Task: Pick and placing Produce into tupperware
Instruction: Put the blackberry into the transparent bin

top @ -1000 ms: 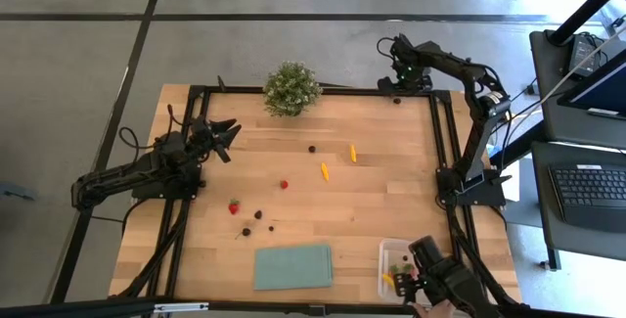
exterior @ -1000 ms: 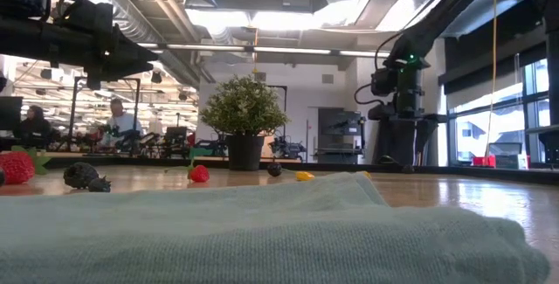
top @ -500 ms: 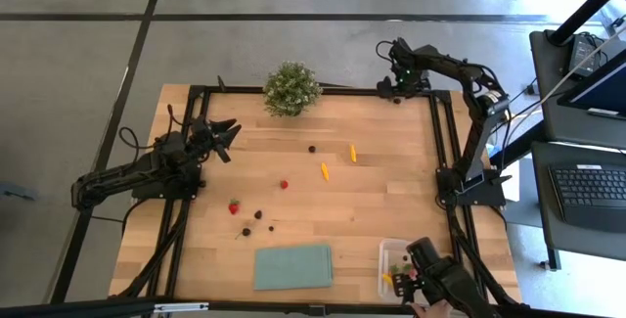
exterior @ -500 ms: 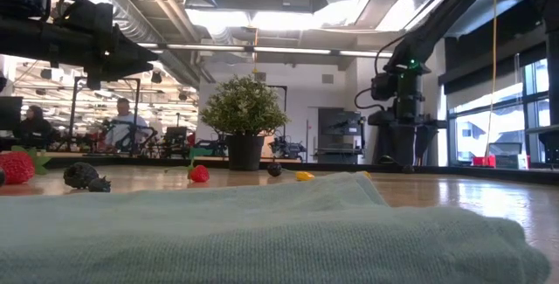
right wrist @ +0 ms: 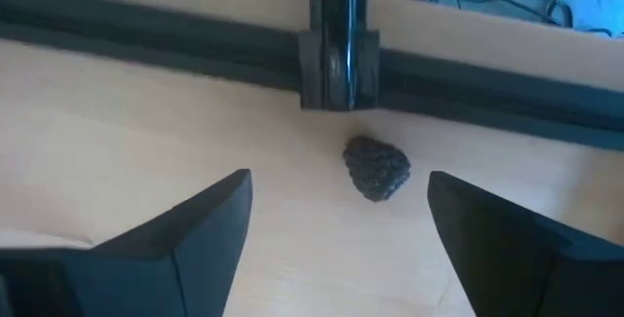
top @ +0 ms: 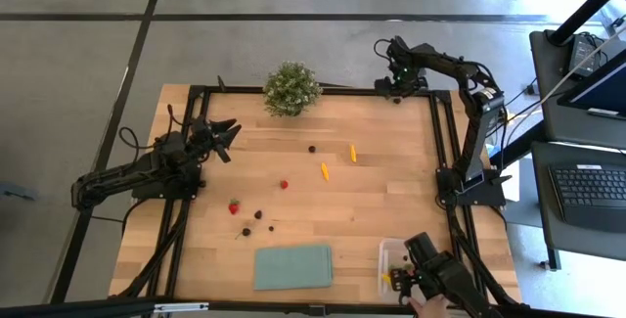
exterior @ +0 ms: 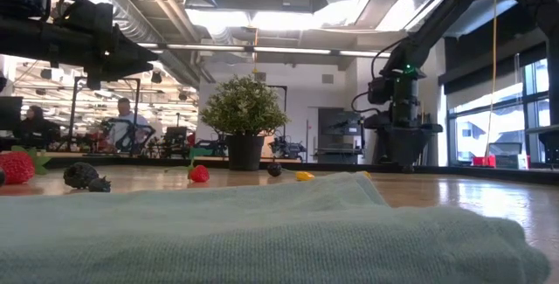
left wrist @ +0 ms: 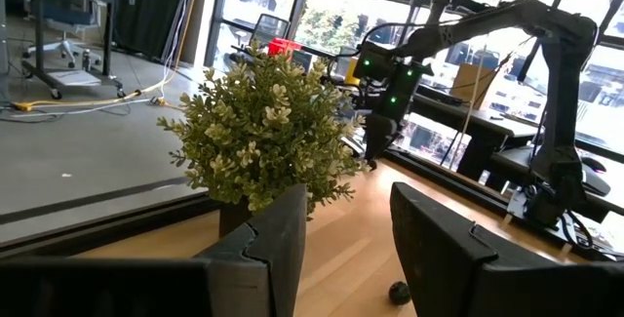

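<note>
My right gripper (right wrist: pixel 336 234) hangs with jaws wide over a dark berry (right wrist: pixel 376 168) at the table's far edge, right against the black frame rail (right wrist: pixel 336 59). Risk: a finger strikes the rail, or nudges the berry so it rolls off. The tupperware (top: pixel 394 256) is well apart, at the near right corner.

The potted plant (top: pixel 291 88) stands at the table's (top: pixel 391 181) far edge, the tupperware (top: pixel 393 255) near its front-right corner.

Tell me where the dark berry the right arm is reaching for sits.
In the high view the dark berry lies at the table's far right corner against the black frame rail, ahead of the open right pincer.
</note>
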`<state>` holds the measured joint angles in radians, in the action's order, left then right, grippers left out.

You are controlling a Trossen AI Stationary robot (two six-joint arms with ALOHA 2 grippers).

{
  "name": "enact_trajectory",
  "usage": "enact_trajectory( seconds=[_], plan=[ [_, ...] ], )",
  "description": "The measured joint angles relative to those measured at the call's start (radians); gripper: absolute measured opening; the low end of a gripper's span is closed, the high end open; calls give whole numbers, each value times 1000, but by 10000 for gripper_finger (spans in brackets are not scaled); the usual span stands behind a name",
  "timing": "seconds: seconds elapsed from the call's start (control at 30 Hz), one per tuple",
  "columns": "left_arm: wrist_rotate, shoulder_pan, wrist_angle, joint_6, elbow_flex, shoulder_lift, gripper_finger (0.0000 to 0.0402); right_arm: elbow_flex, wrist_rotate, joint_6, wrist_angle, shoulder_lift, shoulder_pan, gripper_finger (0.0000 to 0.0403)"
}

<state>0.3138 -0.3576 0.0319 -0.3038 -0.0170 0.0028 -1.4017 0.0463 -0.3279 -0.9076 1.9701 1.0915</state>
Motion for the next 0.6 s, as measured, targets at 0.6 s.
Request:
enact_trajectory(
  seconds=[0.6],
  plan=[
    [0, 0, 0, 0, 0, 0, 143, 0, 17, -3, 0, 6, 31, 270]
  ],
)
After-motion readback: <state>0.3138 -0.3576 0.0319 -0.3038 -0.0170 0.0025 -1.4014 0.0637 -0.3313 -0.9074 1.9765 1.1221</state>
